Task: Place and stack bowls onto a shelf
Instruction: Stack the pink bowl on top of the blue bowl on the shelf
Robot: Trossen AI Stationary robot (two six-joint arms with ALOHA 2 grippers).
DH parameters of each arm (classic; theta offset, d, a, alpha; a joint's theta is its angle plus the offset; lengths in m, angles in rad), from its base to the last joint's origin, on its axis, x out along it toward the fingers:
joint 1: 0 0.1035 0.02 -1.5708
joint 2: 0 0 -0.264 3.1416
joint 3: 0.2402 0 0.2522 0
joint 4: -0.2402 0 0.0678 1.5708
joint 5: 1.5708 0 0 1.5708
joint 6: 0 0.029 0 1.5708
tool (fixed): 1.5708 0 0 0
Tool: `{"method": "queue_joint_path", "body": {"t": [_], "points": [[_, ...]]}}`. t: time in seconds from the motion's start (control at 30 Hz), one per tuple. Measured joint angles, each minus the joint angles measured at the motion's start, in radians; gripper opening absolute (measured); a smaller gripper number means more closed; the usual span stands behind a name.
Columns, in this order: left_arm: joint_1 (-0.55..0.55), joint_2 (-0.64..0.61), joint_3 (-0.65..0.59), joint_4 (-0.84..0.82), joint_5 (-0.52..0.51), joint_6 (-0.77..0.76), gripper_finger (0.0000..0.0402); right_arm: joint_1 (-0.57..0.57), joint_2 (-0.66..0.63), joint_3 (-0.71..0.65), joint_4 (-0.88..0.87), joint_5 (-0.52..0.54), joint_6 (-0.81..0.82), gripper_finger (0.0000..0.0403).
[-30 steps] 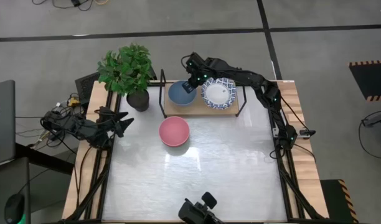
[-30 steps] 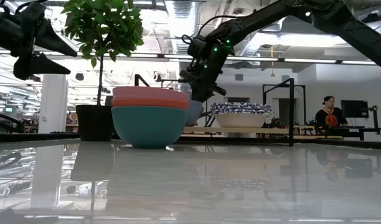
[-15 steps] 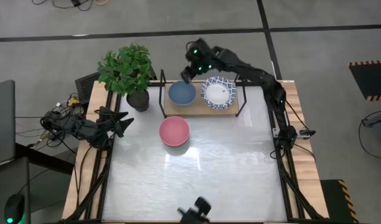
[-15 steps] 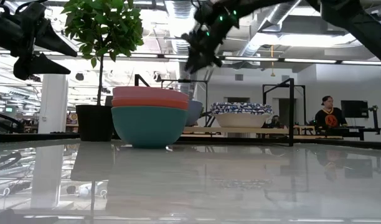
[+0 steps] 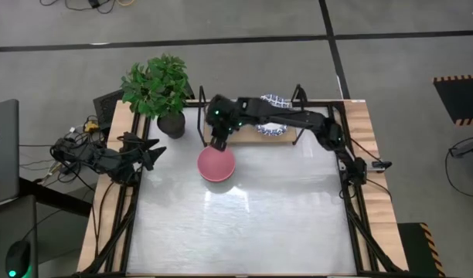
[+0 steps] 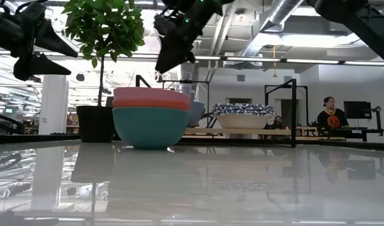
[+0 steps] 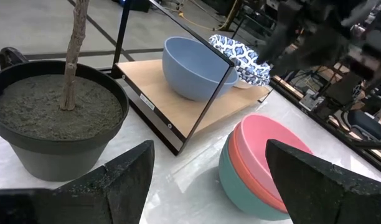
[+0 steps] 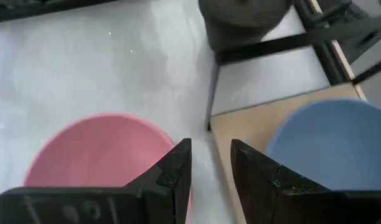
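Observation:
A stack of three bowls, pink on red on teal [image 6: 151, 119], stands on the table just in front of the shelf [image 7: 178, 102]; from above only the pink one [image 5: 216, 165] shows. On the shelf's plank sit a blue bowl [image 7: 193, 68] and a white bowl with a blue pattern [image 7: 240, 56]. My right gripper [image 8: 210, 174] hovers open above the far rim of the pink bowl [image 8: 97, 149], next to the shelf's left end frame, well above the stack in the low view [image 6: 167, 59]. My left gripper [image 7: 209, 149] waits open at the table's left edge.
A dark plant pot [image 5: 171, 123] with a leafy plant stands left of the shelf, close to my left gripper [image 5: 150, 150]. My right arm stretches over the shelf and hides the blue bowl from above. Bare tabletop [image 5: 244, 224] lies in front of the stack.
My right gripper has risen from the blue bowl on the shelf, then swung toward the table's left and near edge and come over the pink bowl stack. The blue bowl stays on the shelf beside the patterned one.

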Motion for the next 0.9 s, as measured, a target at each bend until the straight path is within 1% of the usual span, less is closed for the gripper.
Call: {"method": "queue_joint_path", "body": {"t": [0.3,0.63,0.9], "points": [[0.0,0.0,0.0,0.0,0.006,0.0,0.0293,0.014,0.109,-0.002,-0.011,-0.003,0.002,0.0137],[0.0,0.0,0.0,0.0,0.005,0.0,0.0293,0.019,0.114,-0.001,-0.019,-0.026,0.001,0.0136],[0.0,0.0,0.0,0.0,0.005,0.0,0.0293,0.038,0.114,0.0,-0.016,-0.029,-0.049,0.0136]]}}
